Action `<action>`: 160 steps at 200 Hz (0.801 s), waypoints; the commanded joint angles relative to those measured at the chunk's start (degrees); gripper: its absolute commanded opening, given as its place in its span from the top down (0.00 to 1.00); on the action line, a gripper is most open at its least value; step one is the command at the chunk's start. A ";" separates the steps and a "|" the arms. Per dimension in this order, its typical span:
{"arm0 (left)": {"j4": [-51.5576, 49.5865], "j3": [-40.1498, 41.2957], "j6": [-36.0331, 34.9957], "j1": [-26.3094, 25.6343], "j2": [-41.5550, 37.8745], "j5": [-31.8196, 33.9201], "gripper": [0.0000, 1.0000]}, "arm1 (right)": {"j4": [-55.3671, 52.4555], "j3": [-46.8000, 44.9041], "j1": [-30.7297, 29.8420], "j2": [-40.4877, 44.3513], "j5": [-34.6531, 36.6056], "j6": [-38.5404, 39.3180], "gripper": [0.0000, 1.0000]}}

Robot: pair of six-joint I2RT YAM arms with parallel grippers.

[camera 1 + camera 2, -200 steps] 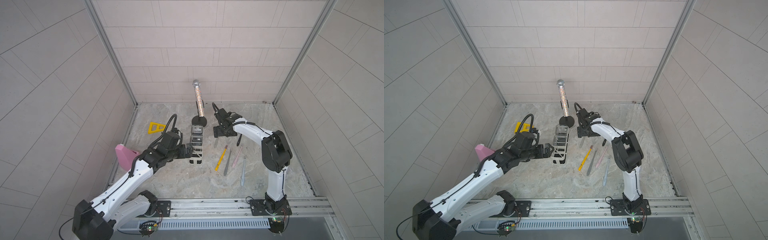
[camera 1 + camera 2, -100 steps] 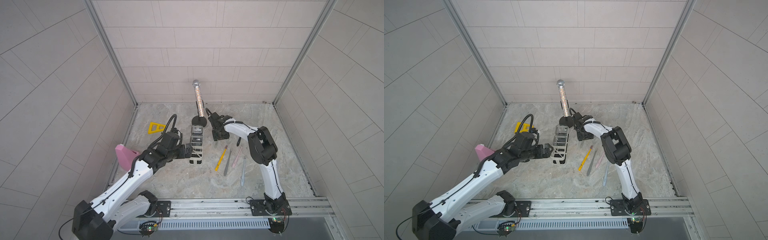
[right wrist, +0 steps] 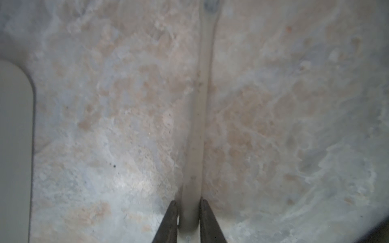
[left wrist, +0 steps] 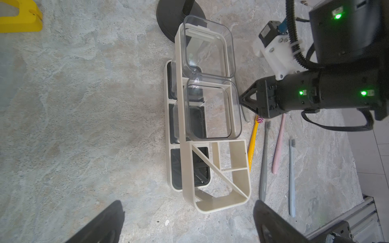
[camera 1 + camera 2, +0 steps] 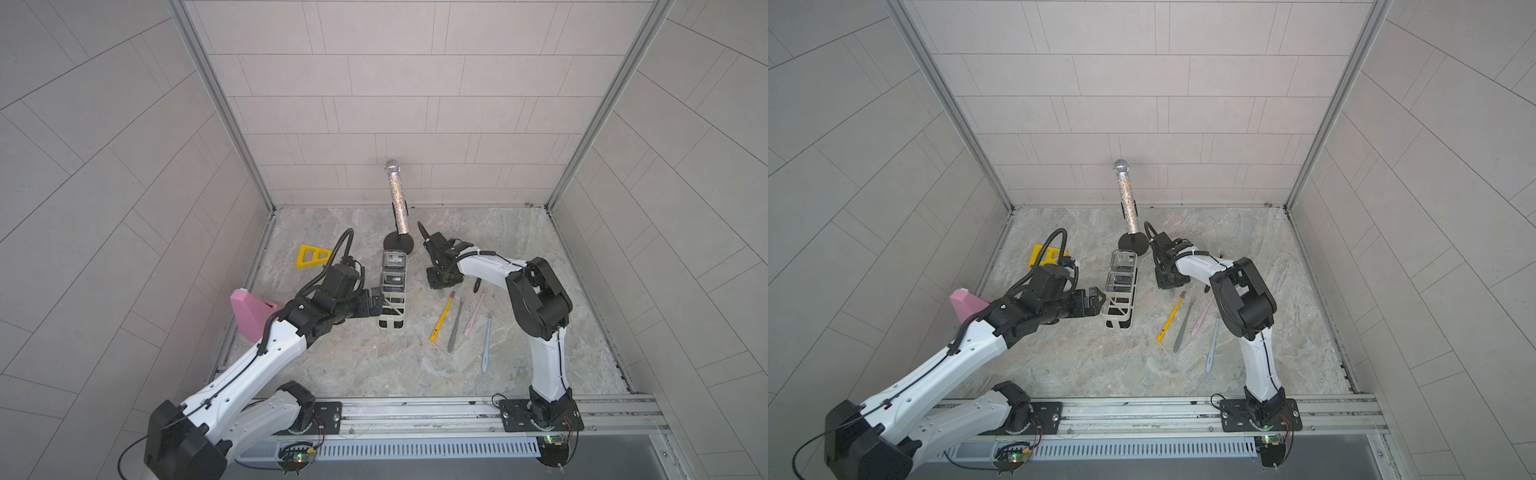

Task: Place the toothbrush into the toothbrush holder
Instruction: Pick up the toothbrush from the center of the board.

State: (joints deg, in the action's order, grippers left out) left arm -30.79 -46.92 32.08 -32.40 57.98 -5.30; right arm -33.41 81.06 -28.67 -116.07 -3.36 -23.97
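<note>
Your left gripper (image 5: 1099, 297) has not shifted. Its jaws are spread wide and grip nothing, parked just beside the near end of the toothbrush holder (image 4: 242, 185). The holder stands on the table (image 3: 105, 126) with clear cups in its two far sections. The slotted section nearest that gripper is empty.

The change is to the right of it. A second ago your right gripper (image 3: 188, 202) was spread wide and sat higher. It has since come down to the table just beside the holder and drawn its jaws in. They now press both sides of the cream toothbrush (image 3: 200, 105), apparently close to the tail of its handle. That toothbrush lies flat on the table, not yet lifted, between the holder and the yellow toothbrush (image 5: 442, 318).

I judge the grasp made, so what remains is to lift and carry it to the slotted section. With a hold that far back, expect the head to droop or swing.

Further right, the grey toothbrush (image 5: 454, 328), pink toothbrush (image 5: 473, 313) and blue toothbrush (image 5: 486, 343) lie untouched.

The grey handle carries a printed word and the yellow one has dark marks near its tail. Both are too small for you to read, and no other label shows.
</note>
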 commanded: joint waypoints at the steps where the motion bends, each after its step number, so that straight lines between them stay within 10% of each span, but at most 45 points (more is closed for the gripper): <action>1: -1.70 -0.53 -1.47 -0.20 0.38 2.13 0.00 | -0.34 -5.68 0.64 1.62 -6.30 0.33 0.83; 160: 4.59 -9.45 2.48 -0.80 5.05 -4.30 0.00 | 9.93 -22.80 -0.56 32.89 -18.20 -3.82 0.90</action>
State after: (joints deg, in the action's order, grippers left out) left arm -30.30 -54.06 32.21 -32.67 61.60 -6.48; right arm -26.41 61.25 -27.88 -88.97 -17.08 -25.34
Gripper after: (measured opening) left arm 0.993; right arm 0.141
